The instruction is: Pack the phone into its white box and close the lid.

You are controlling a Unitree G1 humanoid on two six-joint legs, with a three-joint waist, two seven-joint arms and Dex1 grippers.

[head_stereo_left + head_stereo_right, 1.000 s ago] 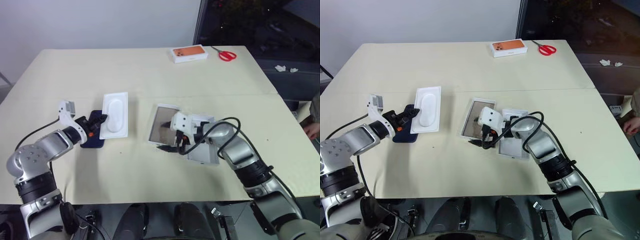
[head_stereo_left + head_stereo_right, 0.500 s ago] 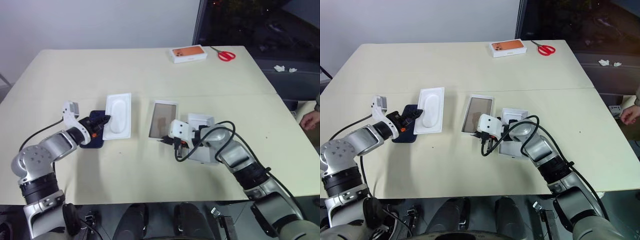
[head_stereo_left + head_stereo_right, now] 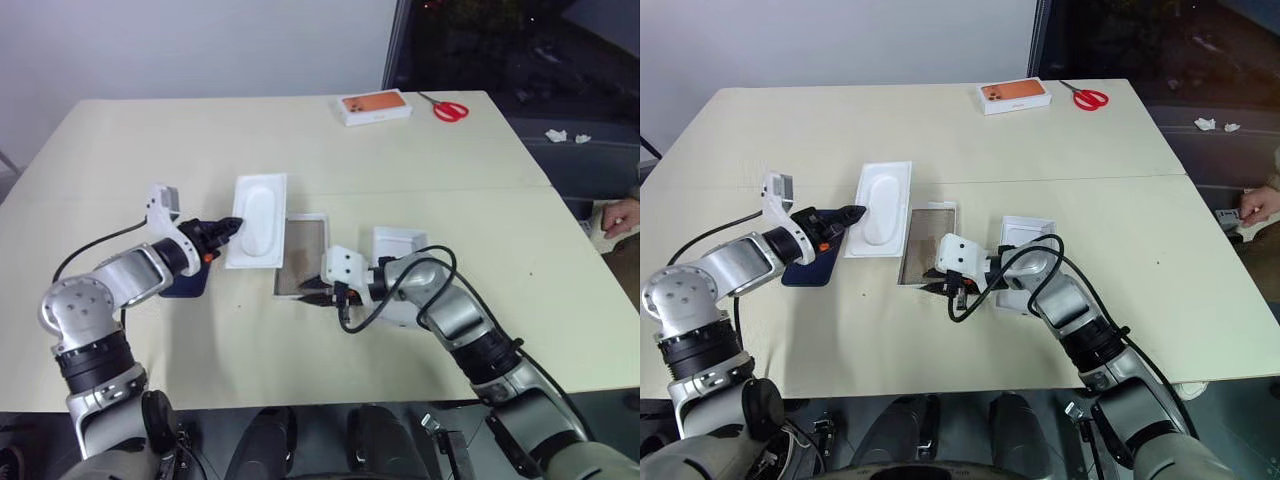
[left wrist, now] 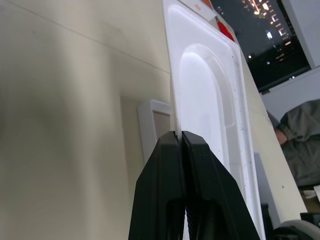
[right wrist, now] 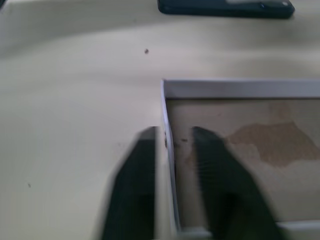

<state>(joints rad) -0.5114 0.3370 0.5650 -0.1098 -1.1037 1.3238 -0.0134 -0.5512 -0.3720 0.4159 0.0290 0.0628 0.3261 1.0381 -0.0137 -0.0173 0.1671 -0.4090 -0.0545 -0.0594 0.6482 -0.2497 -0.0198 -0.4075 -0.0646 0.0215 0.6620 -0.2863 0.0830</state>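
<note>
We see the left gripper (image 3: 236,226) pinched tight on the edge of the white insert (image 3: 257,221), lifting it. The phone (image 3: 805,268) lies on the table (image 3: 300,140) at the insert's eight o'clock. The right gripper (image 5: 167,145) straddles the white box (image 3: 301,256) rim, fingers narrowly parted, seemingly gripping it. The lid (image 3: 402,250) lies at the box's three o'clock.

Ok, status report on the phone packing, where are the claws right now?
Left claw shut on white insert. Right claw straddling white box wall. Phone on table, unpacked. Lid beside box.
</note>
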